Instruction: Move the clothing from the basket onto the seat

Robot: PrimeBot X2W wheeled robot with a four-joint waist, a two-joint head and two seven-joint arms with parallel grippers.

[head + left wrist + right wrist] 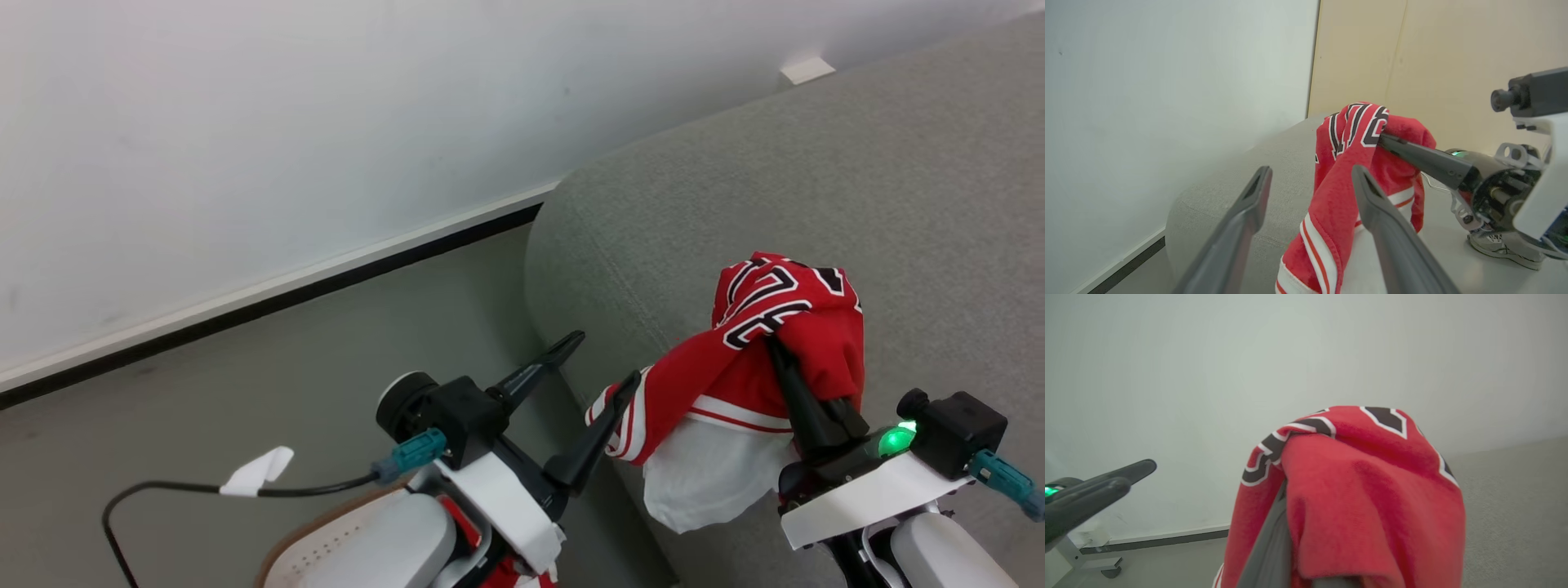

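Above the seat (898,204), red clothing (727,367) between right fingers (804,400)

The jersey (735,367) drapes over the right hand (775,345), above the left end of the seat (816,180). The left hand (604,357) is just left of it. The basket (326,539) sits under the left arm (498,490); the wall (245,122) stands behind.

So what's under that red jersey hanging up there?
The right fingers, pinched shut on the jersey; their tips are covered by cloth. Below it lies the grey seat.
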